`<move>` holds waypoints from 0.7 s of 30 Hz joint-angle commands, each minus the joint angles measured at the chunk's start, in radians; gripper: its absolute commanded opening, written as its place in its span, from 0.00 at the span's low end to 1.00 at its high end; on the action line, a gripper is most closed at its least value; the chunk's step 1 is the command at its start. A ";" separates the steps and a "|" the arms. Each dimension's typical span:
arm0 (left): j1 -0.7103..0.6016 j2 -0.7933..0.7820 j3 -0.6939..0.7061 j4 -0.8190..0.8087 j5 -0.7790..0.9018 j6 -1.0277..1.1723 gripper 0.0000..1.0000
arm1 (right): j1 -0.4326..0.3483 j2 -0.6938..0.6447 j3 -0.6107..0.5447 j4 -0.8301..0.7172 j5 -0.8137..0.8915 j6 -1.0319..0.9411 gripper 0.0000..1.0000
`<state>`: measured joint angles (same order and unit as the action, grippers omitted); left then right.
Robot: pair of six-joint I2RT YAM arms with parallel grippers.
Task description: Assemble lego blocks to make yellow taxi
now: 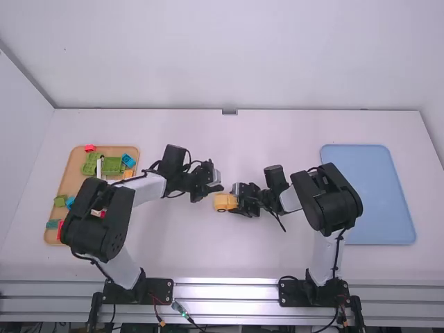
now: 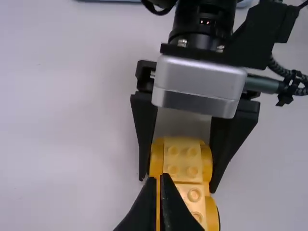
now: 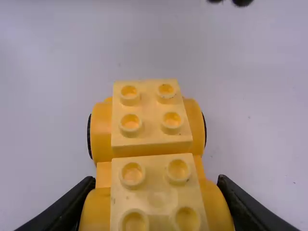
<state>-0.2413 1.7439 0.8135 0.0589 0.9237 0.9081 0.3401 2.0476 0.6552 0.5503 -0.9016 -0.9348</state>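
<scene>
Right gripper (image 1: 237, 197) clamped on yellow car (image 3: 151, 115) — one finger each side, one end between jaws, other end projecting past fingertips, studs up. Left gripper (image 1: 219, 187) closed, fingertips together just beside car — can't tell if touching. Tan tray (image 1: 72, 173) with blocks well left of both jaws, blue tray (image 1: 368, 194) well right

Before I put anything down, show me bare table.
Bare: the table along the back wall, and nearer, between the arm bases. Crowded: around the yellow car, by the left gripper and right gripper; also the brown tray.
</scene>
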 commanded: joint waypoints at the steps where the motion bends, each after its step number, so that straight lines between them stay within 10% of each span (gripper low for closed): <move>1: -0.015 0.023 -0.017 -0.008 -0.018 0.002 0.02 | 0.001 0.014 0.002 -0.005 0.034 -0.013 0.45; 21: -0.034 0.110 -0.150 0.173 -0.024 -0.022 0.02 | 0.001 0.014 0.002 -0.005 0.035 -0.013 0.45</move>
<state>-0.2684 1.8427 0.7086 0.2474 0.9386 0.9005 0.3401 2.0476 0.6552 0.5476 -0.9031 -0.9310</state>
